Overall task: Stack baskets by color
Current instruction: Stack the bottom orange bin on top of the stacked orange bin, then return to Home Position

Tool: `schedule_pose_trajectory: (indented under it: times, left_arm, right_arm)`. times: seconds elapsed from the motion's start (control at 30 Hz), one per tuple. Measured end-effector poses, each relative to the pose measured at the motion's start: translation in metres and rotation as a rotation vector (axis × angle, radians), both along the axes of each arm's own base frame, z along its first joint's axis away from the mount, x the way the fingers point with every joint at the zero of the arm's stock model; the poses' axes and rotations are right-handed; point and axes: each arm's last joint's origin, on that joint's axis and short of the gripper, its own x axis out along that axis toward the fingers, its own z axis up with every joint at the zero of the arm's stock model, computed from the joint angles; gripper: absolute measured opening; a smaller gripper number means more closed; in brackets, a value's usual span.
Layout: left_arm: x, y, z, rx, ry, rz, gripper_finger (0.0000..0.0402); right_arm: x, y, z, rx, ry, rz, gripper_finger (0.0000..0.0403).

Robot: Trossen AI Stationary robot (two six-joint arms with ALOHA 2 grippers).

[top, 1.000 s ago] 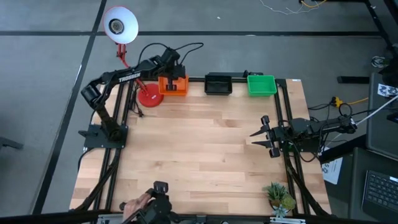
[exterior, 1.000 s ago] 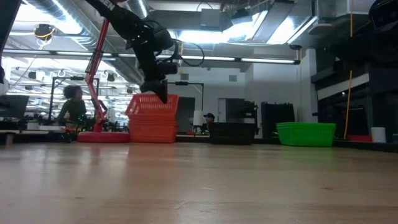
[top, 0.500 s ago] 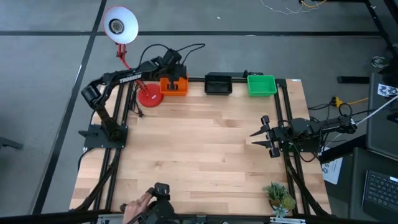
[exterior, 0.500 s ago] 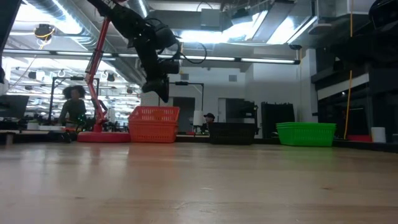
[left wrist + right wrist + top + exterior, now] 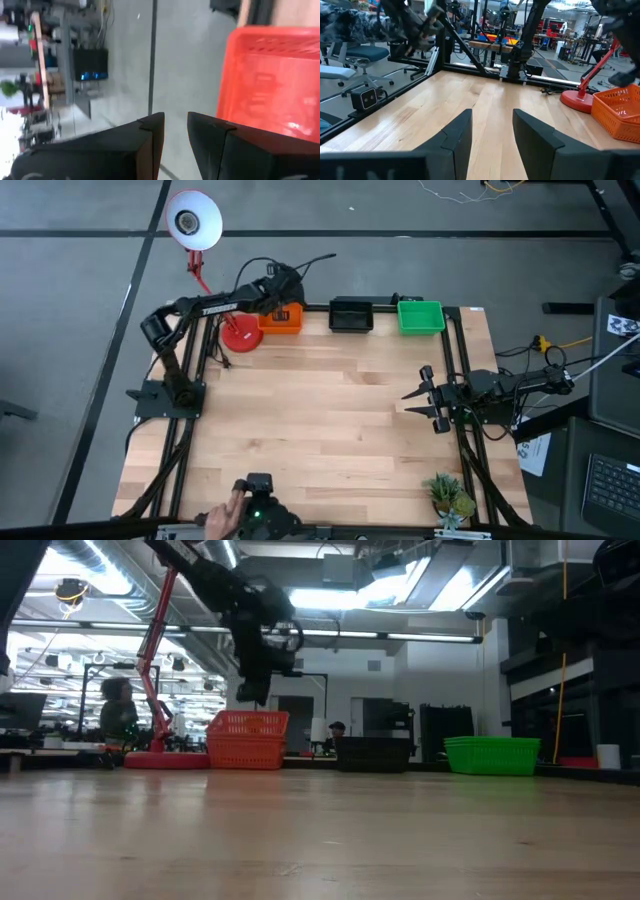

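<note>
A nested stack of orange baskets [image 5: 283, 321] [image 5: 247, 740] stands on its base at the table's far edge, left. The black basket [image 5: 351, 314] and the green basket [image 5: 420, 317] stand to its right along the same edge. My left gripper [image 5: 251, 696] [image 5: 175, 127] hangs just above the orange stack's far side. It is open, with nothing between the fingers. My right gripper [image 5: 409, 402] [image 5: 492, 132] waits open at the table's right edge, pointing level over the wood.
A desk lamp with a red base [image 5: 240, 333] stands just left of the orange stack, its white head [image 5: 193, 218] beyond the table. A small plant [image 5: 450, 496] sits at the near right corner. A person's hand [image 5: 222, 518] shows at the near edge.
My left gripper held the top orange basket tilted over the stack, then let go. The basket dropped and now sits level, nested in the stack. The gripper has since risen a little, drawn toward the far edge and turned at the wrist.
</note>
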Motion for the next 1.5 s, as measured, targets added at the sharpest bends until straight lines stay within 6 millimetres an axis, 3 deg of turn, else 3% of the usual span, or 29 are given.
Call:
schedule_pose_trajectory:
  times: [0.27, 0.57, 0.67, 0.83, 1.03, 1.17, 1.27, 1.5]
  left_arm:
    - [0.011, 0.015, -0.042, 0.007, 0.064, 0.084, 0.0079]
    - [0.019, 0.005, -0.025, 0.109, 0.075, 0.065, 0.0079]
    - [0.027, -0.017, -0.008, 0.127, 0.015, 0.040, 0.0079]
    - [0.032, -0.070, 0.031, 0.109, -0.193, 0.021, 0.0079]
    - [0.004, -0.144, 0.071, -0.140, -0.418, 0.000, 0.0079]
    - [-0.022, -0.180, 0.091, -0.342, -0.557, 0.005, 0.0079]
    - [-0.036, -0.201, 0.093, -0.426, -0.641, 0.007, 0.0079]
    - [-0.058, -0.243, 0.050, -0.499, -0.737, -0.046, 0.0079]
  right_arm:
    - [0.000, 0.000, 0.000, 0.000, 0.000, 0.000, 0.0143]
    - [0.000, 0.000, 0.000, 0.000, 0.000, 0.000, 0.0143]
    - [0.000, 0.000, 0.000, 0.000, 0.000, 0.000, 0.0143]
    - [0.000, 0.000, 0.000, 0.000, 0.000, 0.000, 0.0143]
    - [0.000, 0.000, 0.000, 0.000, 0.000, 0.000, 0.0143]
    - [0.000, 0.000, 0.000, 0.000, 0.000, 0.000, 0.0143]
    - [0.000, 0.000, 0.000, 0.000, 0.000, 0.000, 0.0143]
    - [0.000, 0.000, 0.000, 0.000, 0.000, 0.000, 0.0143]
